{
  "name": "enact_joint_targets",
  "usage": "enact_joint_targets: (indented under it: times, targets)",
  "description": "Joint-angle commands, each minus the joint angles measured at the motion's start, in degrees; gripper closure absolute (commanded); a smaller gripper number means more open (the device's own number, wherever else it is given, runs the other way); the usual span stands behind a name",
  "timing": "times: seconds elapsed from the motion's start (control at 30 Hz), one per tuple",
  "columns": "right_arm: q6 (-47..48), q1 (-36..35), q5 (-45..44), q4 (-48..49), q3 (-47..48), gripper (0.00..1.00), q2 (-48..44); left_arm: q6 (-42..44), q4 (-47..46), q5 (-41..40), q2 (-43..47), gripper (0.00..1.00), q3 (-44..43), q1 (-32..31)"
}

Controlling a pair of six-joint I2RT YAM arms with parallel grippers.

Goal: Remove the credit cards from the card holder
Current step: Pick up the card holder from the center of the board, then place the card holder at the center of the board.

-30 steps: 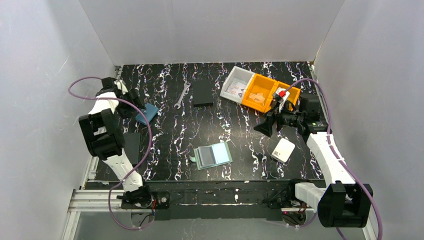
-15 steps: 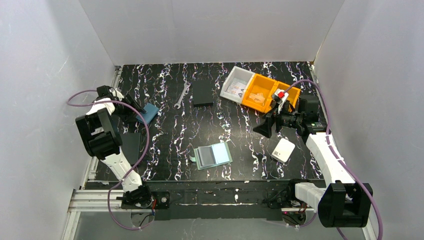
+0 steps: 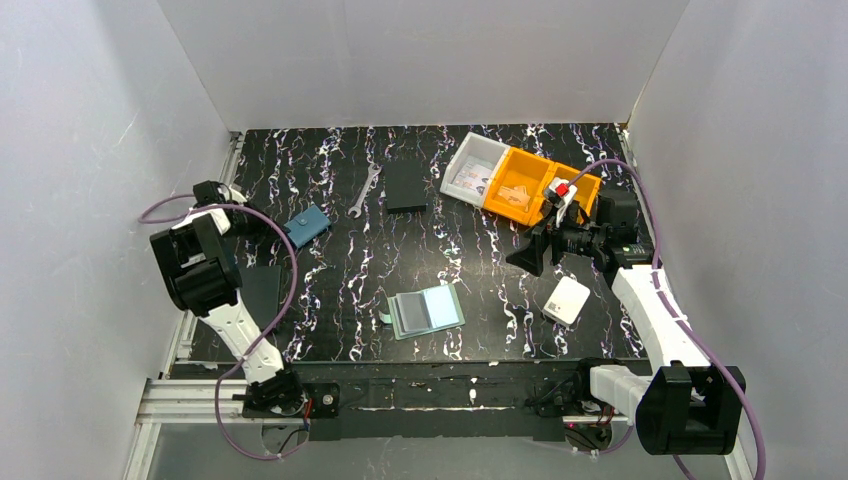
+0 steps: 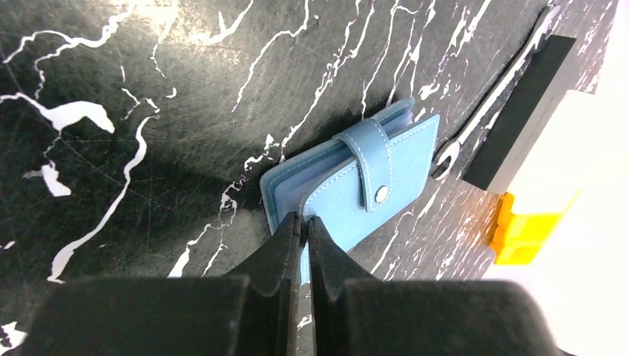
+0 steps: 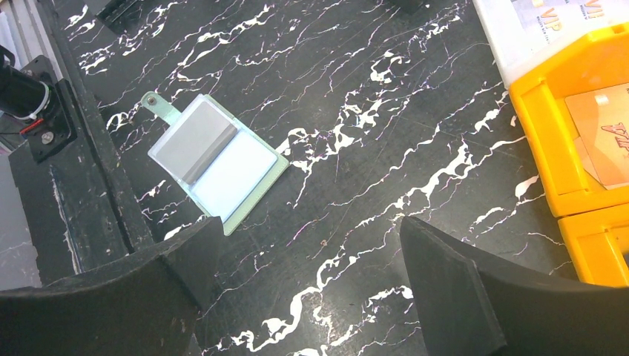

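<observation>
The card holder (image 3: 307, 225) is a blue wallet lying flat at the table's left, closed by a strap with a snap (image 4: 380, 194). The credit cards are hidden inside it. My left gripper (image 3: 277, 226) comes in low from the left. It is shut, and its fingertips (image 4: 291, 222) meet over the near corner of the card holder (image 4: 348, 185) with only a thin slit between them. My right gripper (image 3: 528, 255) hangs open over bare table right of centre, with nothing between its fingers (image 5: 308, 222).
An open pale-green folder (image 3: 427, 310) with grey and pale-blue panels and a strap tab (image 5: 152, 100) lies mid-table. A wrench (image 3: 362, 192) and black block (image 3: 406, 185) lie behind. White bin (image 3: 475, 170) and yellow bins (image 3: 520, 187) hold cards. A white rounded box (image 3: 567, 299) sits right.
My left gripper has gone from open to shut, and it has come down slightly. The card holder now lies flat slightly farther right, strap showing. The right arm has not moved.
</observation>
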State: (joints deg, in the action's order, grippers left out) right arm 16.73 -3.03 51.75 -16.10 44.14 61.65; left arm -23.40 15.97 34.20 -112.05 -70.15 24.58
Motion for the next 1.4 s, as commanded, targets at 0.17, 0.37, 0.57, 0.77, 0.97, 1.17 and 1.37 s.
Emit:
enact_joint_targets:
  times: [0.17,0.37,0.57,0.77,0.97,1.17,1.37]
  targets:
    - [0.23,-0.31,0.92,1.86,-0.28,0.02,-0.21,-8.62,-14.13,15.62,4.03,1.00,7.20,0.56]
    - [0.48,-0.40,0.93,1.77,-0.28,0.02,-0.22,-13.25,-19.31,18.96,14.71,1.00,14.52,-0.26]
    - [0.50,-0.66,1.16,1.86,-0.37,0.02,-0.14,-16.24,-19.06,19.60,26.99,1.00,20.15,-3.18]
    - [0.74,-0.66,1.01,1.77,-0.46,0.02,-0.20,-19.67,-19.10,17.27,34.84,1.00,23.14,-9.54]
    - [1.14,-0.66,0.99,1.51,-0.33,0.02,-0.45,-24.90,-22.14,12.72,40.57,1.00,26.34,-20.32]
    - [1.93,-0.66,0.95,0.43,0.36,0.02,-0.52,-34.56,-30.09,3.37,45.09,1.00,30.32,-35.61]
    - [3.53,-0.66,-0.09,-1.09,1.23,0.02,-0.90,-40.83,-37.31,-13.37,45.69,1.00,34.67,-54.55]
